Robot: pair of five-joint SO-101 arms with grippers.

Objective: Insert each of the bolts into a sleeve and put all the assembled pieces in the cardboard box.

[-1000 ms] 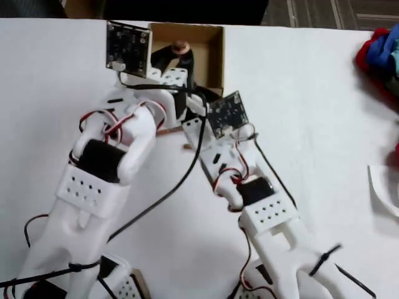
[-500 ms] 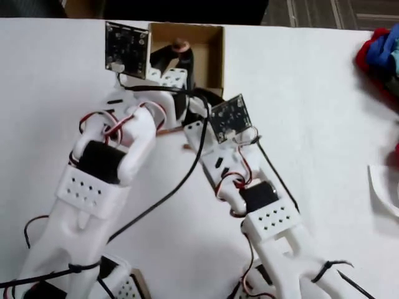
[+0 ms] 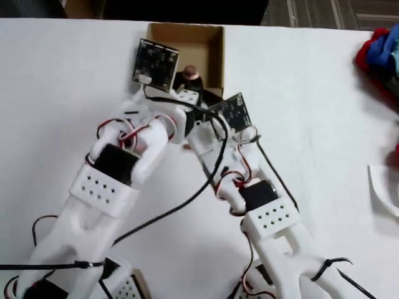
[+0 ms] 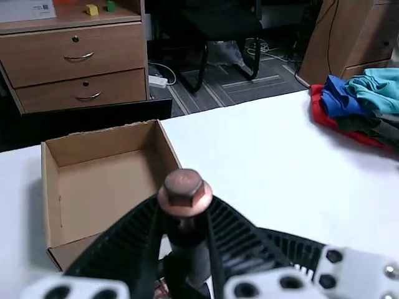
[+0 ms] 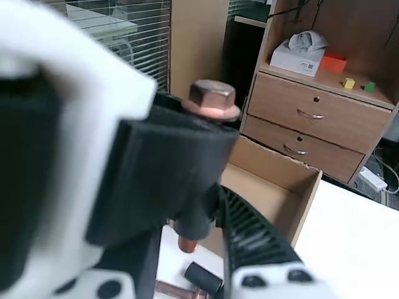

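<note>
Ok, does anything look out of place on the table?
Just the red and blue cloth heap at the right edge of the table, unrelated to the job. The cardboard box looks upright and intact.

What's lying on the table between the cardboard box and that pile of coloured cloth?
Nothing: the high view shows bare white table all the way from the cardboard box to the cloth pile.

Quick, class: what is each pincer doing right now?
Left pincer: closed on the bolt, held upright.
Right pincer: cannot be told.
</note>
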